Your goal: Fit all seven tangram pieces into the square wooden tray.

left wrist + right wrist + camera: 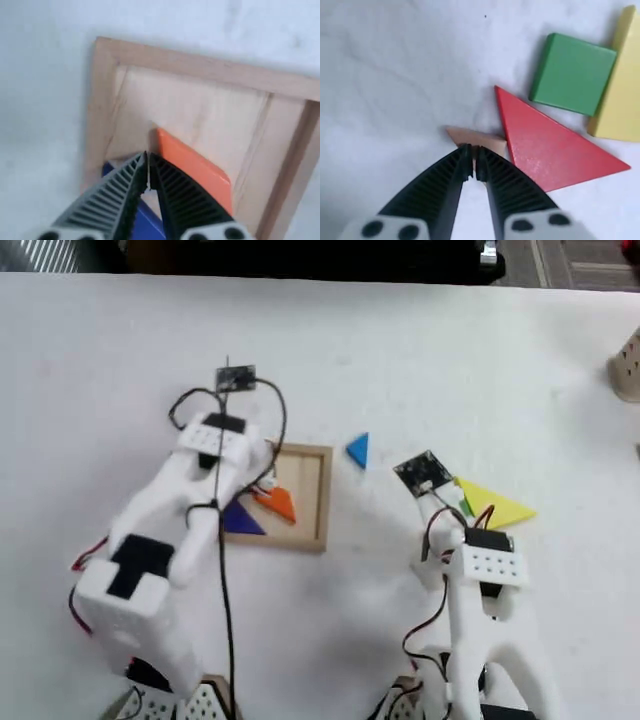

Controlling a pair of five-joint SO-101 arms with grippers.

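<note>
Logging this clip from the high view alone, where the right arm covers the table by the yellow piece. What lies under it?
Observer: A red triangle lies there, near the green square.
Operator: Anything right at that arm's tips?
Observer: The right gripper is shut, with its tips over a small tan triangle next to the red one.
</note>
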